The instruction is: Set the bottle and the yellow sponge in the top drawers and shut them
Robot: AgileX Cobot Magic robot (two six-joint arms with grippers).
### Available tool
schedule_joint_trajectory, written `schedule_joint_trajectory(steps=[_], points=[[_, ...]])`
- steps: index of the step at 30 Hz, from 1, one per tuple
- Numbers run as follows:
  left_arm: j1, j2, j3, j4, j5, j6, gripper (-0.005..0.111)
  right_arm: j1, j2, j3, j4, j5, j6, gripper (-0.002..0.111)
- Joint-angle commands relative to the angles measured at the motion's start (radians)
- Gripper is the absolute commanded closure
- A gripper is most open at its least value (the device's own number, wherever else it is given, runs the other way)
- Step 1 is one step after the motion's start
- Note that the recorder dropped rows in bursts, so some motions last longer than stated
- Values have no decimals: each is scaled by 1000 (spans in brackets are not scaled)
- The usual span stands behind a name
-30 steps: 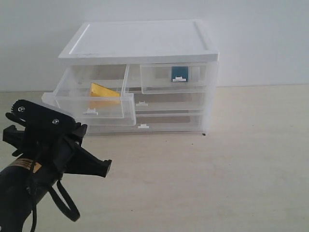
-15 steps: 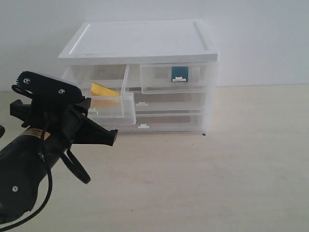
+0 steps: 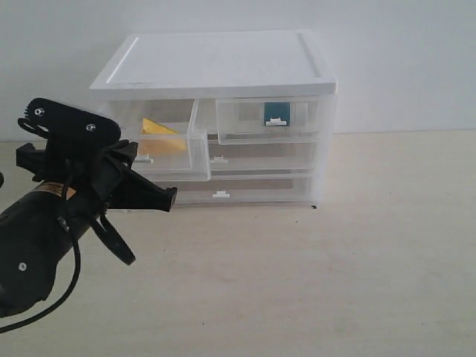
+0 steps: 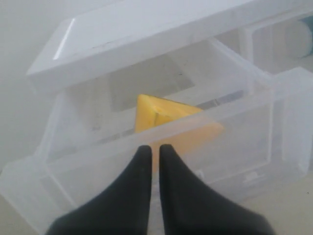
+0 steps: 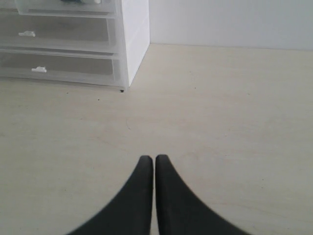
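Note:
The yellow sponge [image 3: 155,127] [image 4: 164,113] lies inside the left top drawer [image 3: 178,155] [image 4: 244,129], which stands partly pulled out of the white-topped cabinet [image 3: 216,63]. My left gripper [image 3: 168,198] [image 4: 151,147] is shut and empty, its tips at the front wall of that drawer. The right top drawer [image 3: 249,125] is pushed in. The teal bottle [image 3: 277,110] [image 4: 306,33] shows through its clear front. My right gripper [image 5: 154,157] is shut and empty above bare table, away from the cabinet [image 5: 134,29]; the exterior view does not show it.
Two full-width clear drawers [image 3: 260,158] [image 3: 253,190] sit shut below the top pair. A white wall stands behind the cabinet. The pale wooden table [image 3: 335,260] stretches in front and to the right.
My left arm has risen and moved toward the cabinet. The left top drawer has slid partway back in with the sponge inside. The right top drawer has not moved.

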Motion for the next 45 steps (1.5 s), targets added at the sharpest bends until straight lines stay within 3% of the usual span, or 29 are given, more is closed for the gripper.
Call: schedule_joint_trajectory(steps=[1,26,37,45], points=[[19,48,-54,16,17,-13,103,-2,-5,0,-8,-7,-2,108],[178,241,-302,99,-4,-5,103,-2,-5,0,-8,-7,-2,108],[180,258,-325,98,5,3,103,-2,-5,0,-8,-7,-2,108],[145,165,-283,38,112,107,103,-2,-5,0,-8,-7,1,108]])
